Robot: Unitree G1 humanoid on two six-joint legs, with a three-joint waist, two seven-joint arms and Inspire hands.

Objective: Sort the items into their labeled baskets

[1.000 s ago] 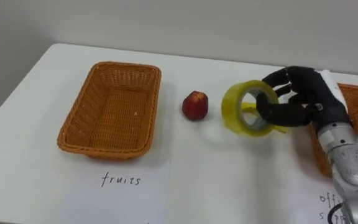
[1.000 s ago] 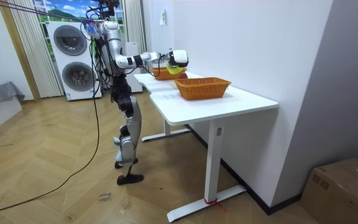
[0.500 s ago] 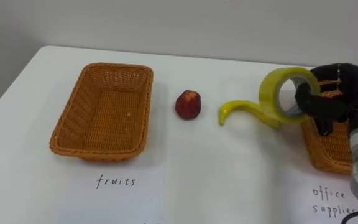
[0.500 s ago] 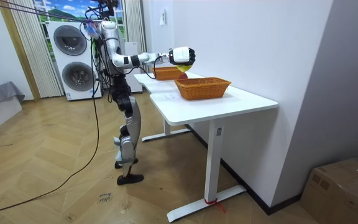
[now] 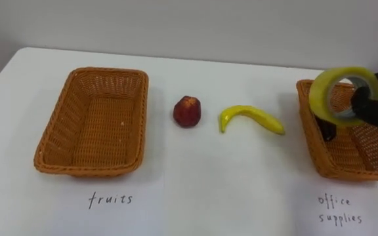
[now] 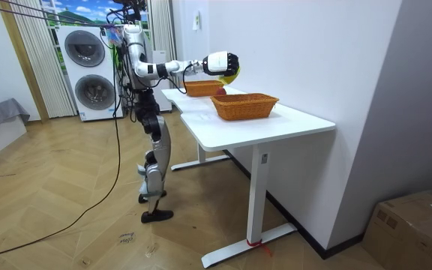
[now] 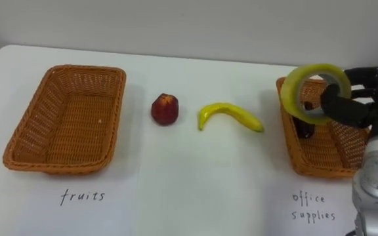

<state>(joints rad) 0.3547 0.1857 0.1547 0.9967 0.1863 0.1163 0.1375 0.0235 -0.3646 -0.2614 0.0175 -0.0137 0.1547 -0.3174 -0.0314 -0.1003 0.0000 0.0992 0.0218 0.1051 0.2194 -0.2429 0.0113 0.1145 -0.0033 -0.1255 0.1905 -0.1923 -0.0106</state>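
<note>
My right hand (image 7: 359, 98) is shut on a yellow roll of tape (image 7: 315, 93) and holds it in the air above the left part of the right-hand wicker basket (image 7: 320, 165). That basket, by a sheet reading "office supplies" (image 7: 312, 206), has a small dark thing (image 7: 302, 129) in it. On the white table between the baskets lie a red apple (image 5: 187, 111) and a yellow banana (image 5: 249, 118). The left wicker basket (image 5: 92, 122) above the sheet reading "fruits" (image 5: 110, 199) has nothing in it. In the room view I stand at the table's long side with the right hand (image 6: 220, 63) stretched out over it.
A wall runs close behind the table's (image 5: 195, 177) far edge. In the room view two stacked washing machines (image 6: 87, 69) stand behind me and a cardboard box (image 6: 415, 223) sits on the floor at the room view's right.
My right hand has carried the tape roll from above the banana to the right, over the office supplies basket. The eye views have shifted right, uncovering the whole banana.
</note>
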